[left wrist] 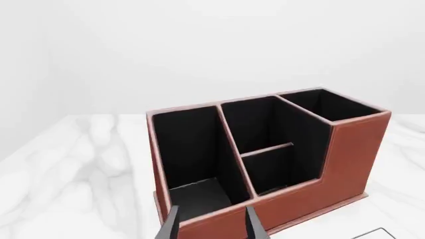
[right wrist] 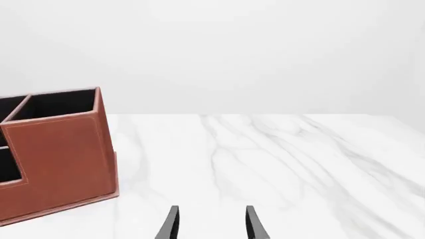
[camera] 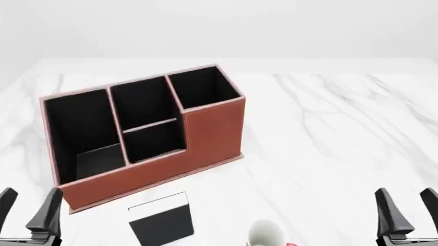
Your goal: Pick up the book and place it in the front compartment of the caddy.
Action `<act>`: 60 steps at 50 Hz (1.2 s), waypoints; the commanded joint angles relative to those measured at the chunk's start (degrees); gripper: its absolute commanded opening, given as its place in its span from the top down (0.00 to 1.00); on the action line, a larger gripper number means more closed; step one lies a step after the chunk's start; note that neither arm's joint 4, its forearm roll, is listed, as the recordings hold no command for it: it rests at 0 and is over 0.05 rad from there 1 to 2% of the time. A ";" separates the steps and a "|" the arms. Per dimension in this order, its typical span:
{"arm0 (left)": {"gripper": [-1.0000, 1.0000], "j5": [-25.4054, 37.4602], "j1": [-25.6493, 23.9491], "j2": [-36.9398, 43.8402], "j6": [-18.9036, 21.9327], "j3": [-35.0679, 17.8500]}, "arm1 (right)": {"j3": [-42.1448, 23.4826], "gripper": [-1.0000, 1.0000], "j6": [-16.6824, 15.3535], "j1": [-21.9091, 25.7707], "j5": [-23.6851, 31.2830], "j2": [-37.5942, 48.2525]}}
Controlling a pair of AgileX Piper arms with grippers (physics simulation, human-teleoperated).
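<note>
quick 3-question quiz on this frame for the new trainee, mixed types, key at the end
1. True or false: the book already sits inside the caddy.
2. Multiple choice: in the front view, the white mug stands A) inside the caddy, B) on the table to the right of the book, C) between the left gripper's fingers.
3. Fill in: both the left gripper and the right gripper are ____ and hold nothing.

Key: 1 false, it stands upright on the table in front of the caddy; 2 B; 3 open.
</note>
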 commanded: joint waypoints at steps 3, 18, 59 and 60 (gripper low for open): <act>0.00 -0.46 0.01 0.74 0.00 -0.23 | -0.01 0.00 0.00 -0.02 -0.05 0.08; 0.00 -0.51 0.01 0.94 0.01 -0.39 | 0.02 0.00 -0.03 -0.02 0.00 -0.03; 0.00 3.74 -5.22 21.74 -2.76 -15.32 | 0.03 0.00 -0.01 -0.01 -0.01 -0.04; 0.00 4.33 -5.10 23.73 -2.58 -16.61 | 0.03 0.00 -0.03 -0.02 -0.01 -0.04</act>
